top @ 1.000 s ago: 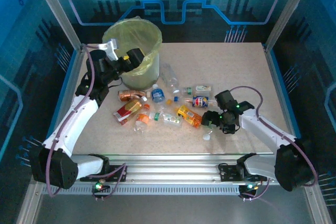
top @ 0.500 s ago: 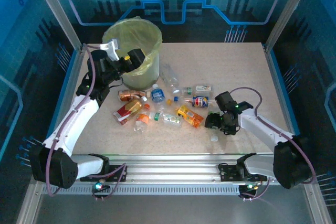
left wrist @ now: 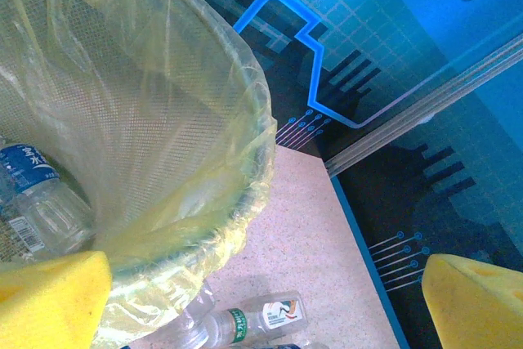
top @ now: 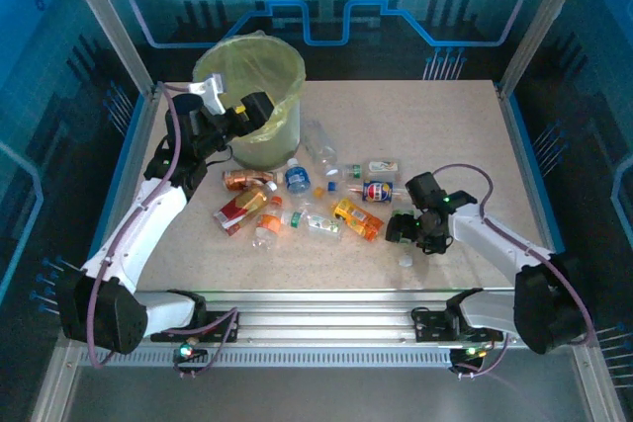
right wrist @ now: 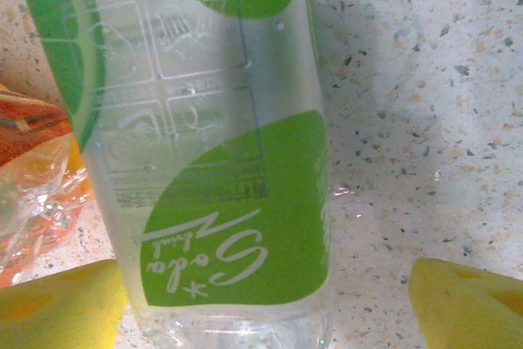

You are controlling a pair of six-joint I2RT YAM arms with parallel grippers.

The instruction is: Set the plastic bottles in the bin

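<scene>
Clear blue-labelled bottle (left wrist: 33, 194) lies in the bin (left wrist: 245, 120); roughly ten bottles (top: 297, 180) wait mid tabletop (top: 445, 126). Left end effector (top: 255, 106) gapes empty; right end effector (right wrist: 270, 300) straddles a green-labelled soda bottle (right wrist: 221, 161), unclamped.

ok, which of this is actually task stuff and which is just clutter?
Job:
- bin
- loose bottles on the table
- green-label bottle between the open right jaws
- blue-label bottle already in the bin

Clutter:
- small white piece, maybe a cap, beside the right jaws
</scene>
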